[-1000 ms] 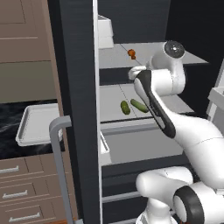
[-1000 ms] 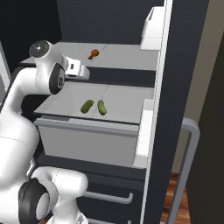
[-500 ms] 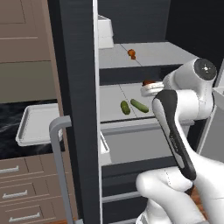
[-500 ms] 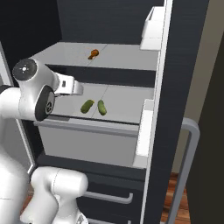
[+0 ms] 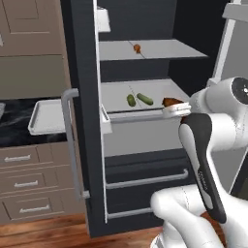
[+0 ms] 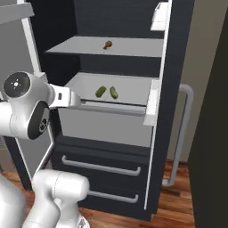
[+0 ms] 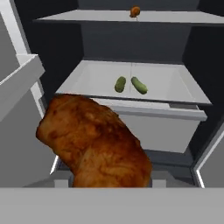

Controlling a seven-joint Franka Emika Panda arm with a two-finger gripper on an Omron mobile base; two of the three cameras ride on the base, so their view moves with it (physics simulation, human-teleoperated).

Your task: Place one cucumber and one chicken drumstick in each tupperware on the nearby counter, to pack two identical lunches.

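Clamped on a chicken drumstick point(image 7: 96, 140), gripper point(image 5: 175, 107) out front of the open fridge point(image 6: 133, 67). Two cucumbers point(image 7: 130, 84) side by side on the middle shelf point(image 7: 166, 83); another drumstick point(image 7: 135, 11) up top. Tupperware point(image 5: 46, 116) on the counter point(image 5: 12, 131), left.

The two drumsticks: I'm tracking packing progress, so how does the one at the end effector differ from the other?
The near drumstick sits in the end effector, outside the fridge; the far drumstick lies free on the upper shelf. The near one looms large in the hand view; the far one looks tiny. Both are browned.

Two cucumbers point(image 5: 138, 100) on fridge shelf point(image 5: 160, 91)
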